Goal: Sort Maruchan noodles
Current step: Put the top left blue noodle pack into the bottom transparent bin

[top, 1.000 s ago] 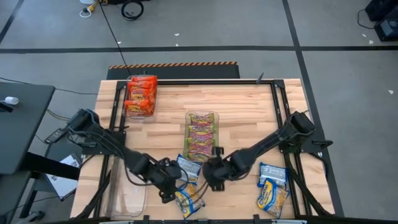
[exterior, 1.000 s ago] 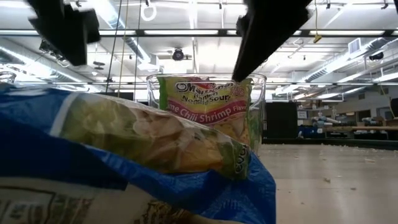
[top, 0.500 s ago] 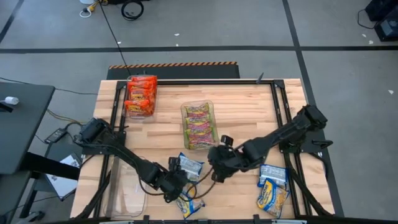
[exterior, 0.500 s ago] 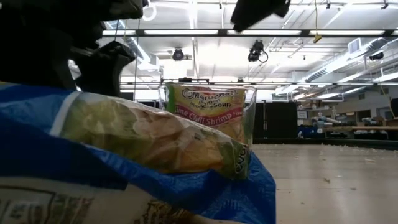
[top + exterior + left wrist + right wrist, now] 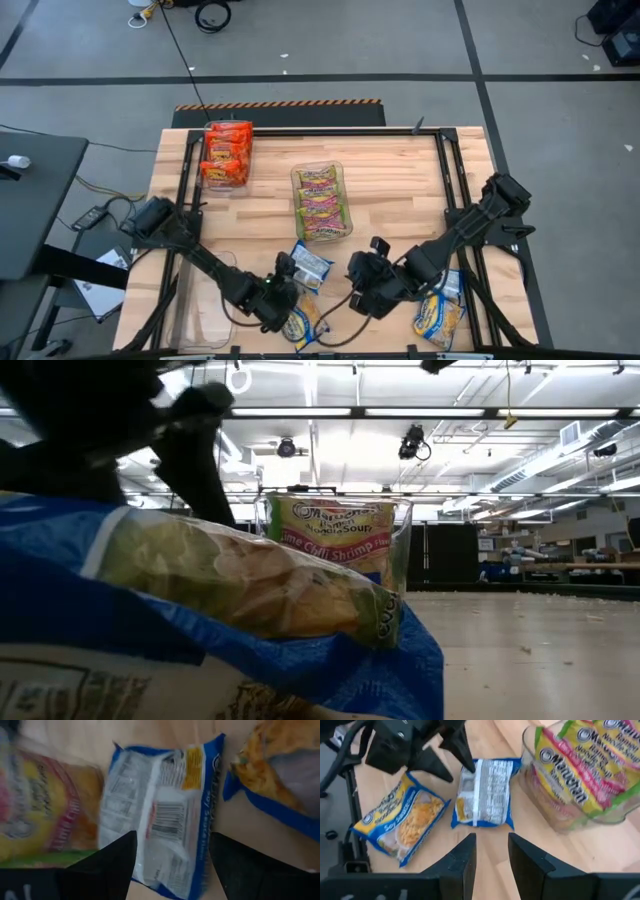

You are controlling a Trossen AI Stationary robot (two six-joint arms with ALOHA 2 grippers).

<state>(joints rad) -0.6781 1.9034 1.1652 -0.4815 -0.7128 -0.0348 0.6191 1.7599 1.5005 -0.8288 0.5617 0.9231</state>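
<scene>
At the bottom centre of the high view, closest to the near edge of the tabletop (image 5: 400, 190), a blue-yellow noodle packet (image 5: 303, 322) lies face up beside the left pincer (image 5: 281, 297), whose fingers stand apart with nothing between them; in the left wrist view its two dark fingertips (image 5: 116, 857) hover over a second blue packet (image 5: 162, 815) that lies barcode side up. That back-side-up packet (image 5: 308, 264) sits just above in the high view, touching nothing but the wood. To the right, the right pincer (image 5: 362, 290) hangs high over the tabletop with its fingers slightly apart and empty, pointing toward the same packet. At the lower right two more blue-yellow packets (image 5: 438, 305) rest together under the right arm. At the lower left a clear bin (image 5: 205, 305) stands without packets. Farther back, at frame centre, another clear bin (image 5: 322, 200) holds a row of yellow-pink-green packets (image 5: 323, 210). At the upper left, the orange-red packets (image 5: 227, 153) are stacked in their own bin. In the low view a blue packet fills the foreground and the lime chili shrimp packet (image 5: 335, 530) stands behind it.
</scene>
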